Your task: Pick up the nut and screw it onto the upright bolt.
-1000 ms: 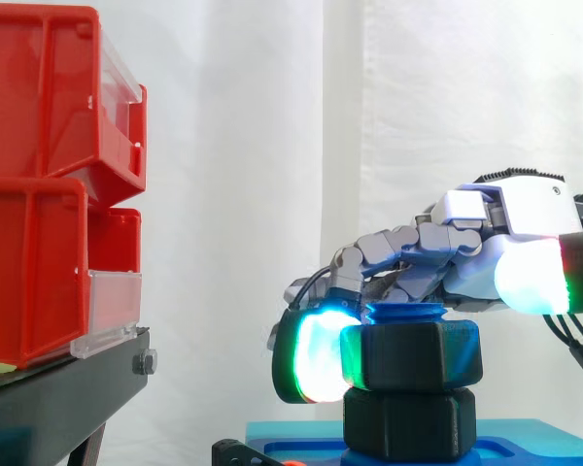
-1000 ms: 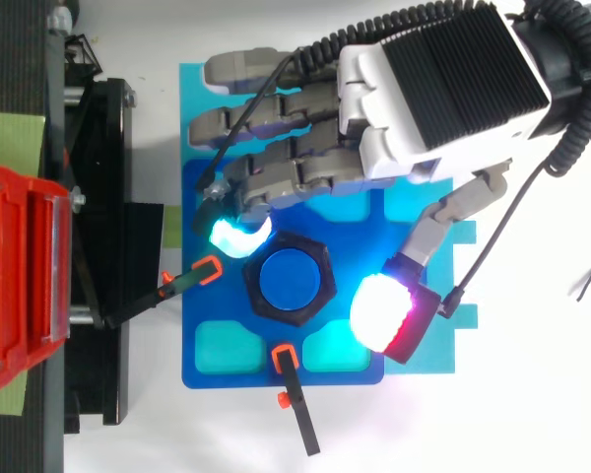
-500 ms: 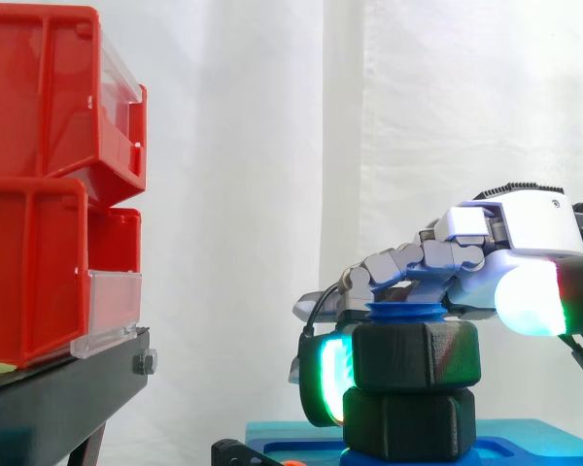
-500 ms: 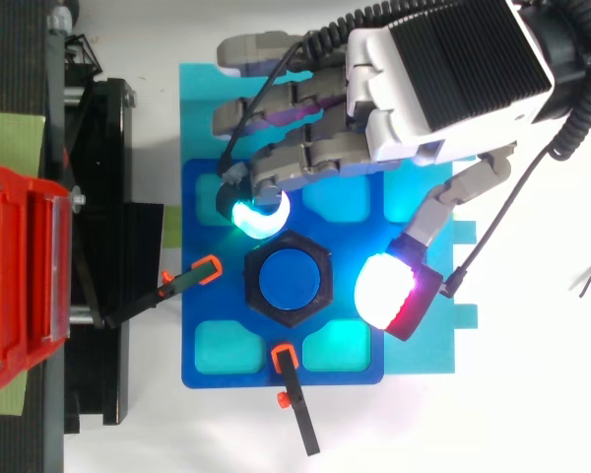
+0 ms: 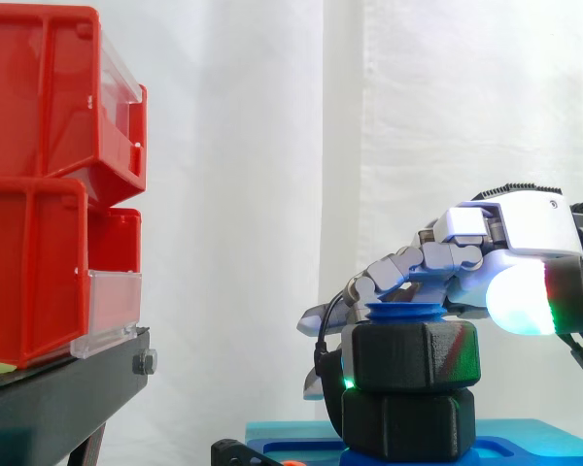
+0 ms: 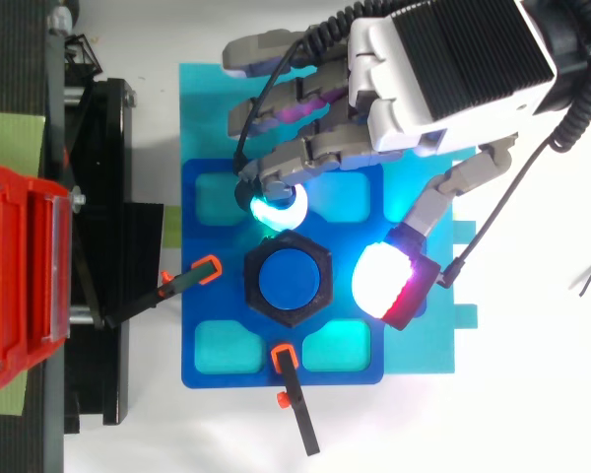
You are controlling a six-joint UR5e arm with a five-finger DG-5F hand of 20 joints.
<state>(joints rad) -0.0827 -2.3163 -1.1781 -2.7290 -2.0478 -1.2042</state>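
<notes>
A black hexagonal nut sits on the upright blue bolt, whose top shows above it. In the side view this upper nut rests on a second black nut lower on the bolt. My hand reaches in from the upper right with curled fingers around the upper nut. One cyan-green fingertip touches the nut's far edge. The white-red thumb pad sits close against the opposite side. In the side view the hand hovers just above the bolt top.
The bolt stands on a blue base plate with cyan pockets. Two black clamps with orange tips point at the nut. Red bins on a black stand lie to the left.
The glowing fingertip has swept round the nut from its left side to its far side. The palm has shifted slightly away from the bins. The thumb pad has moved a little toward the far side.
</notes>
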